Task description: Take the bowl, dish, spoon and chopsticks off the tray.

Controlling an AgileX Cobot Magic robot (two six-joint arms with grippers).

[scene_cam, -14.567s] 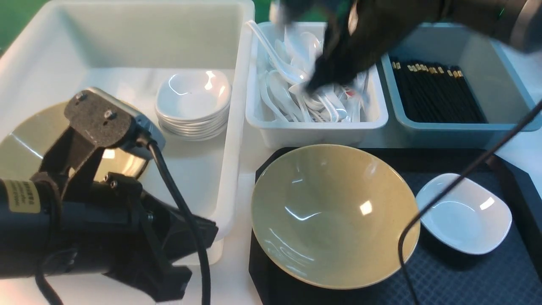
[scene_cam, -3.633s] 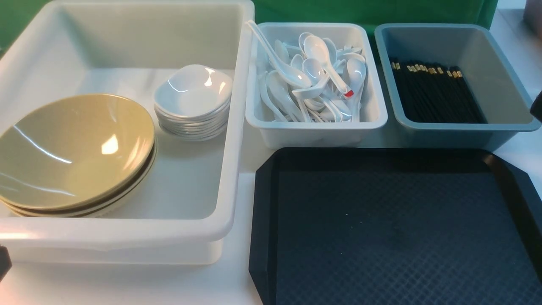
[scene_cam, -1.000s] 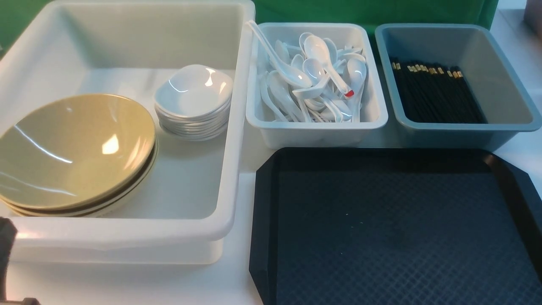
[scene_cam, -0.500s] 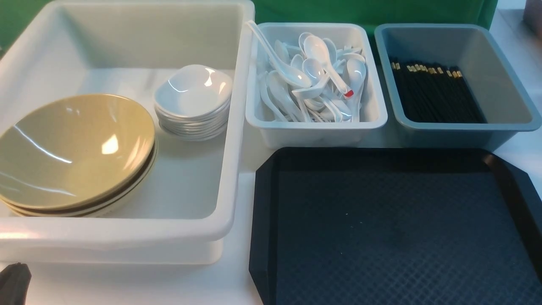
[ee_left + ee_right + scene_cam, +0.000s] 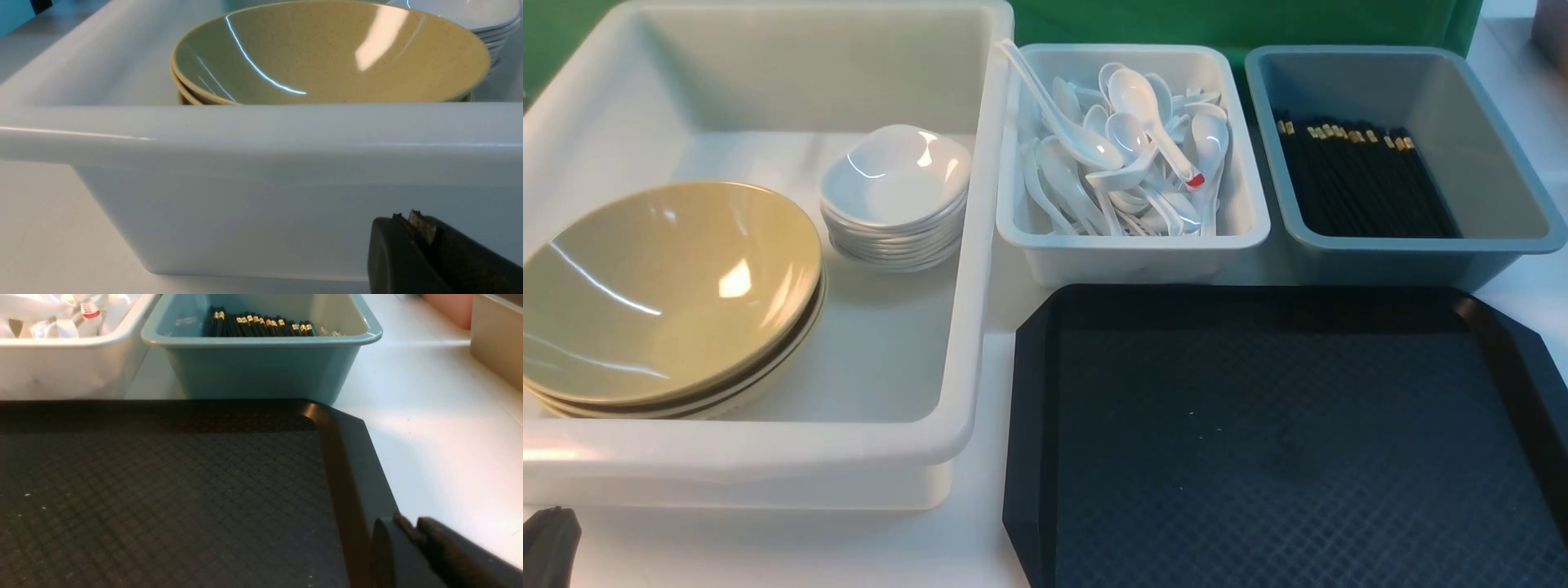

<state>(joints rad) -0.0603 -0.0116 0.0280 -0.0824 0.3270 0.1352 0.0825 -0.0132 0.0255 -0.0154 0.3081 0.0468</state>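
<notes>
Note that the tray, lower right of the front view, carries nothing. The bowl lies at left, in the white tub. Left gripper: pressed together, nearest the tub. Right gripper: nearly closed, holding nothing.

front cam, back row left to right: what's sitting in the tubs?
Stack of tan bowls → stack of white dishes, both in the big white tub → spoons in the small white tub → chopsticks in the grey-blue tub.
</notes>
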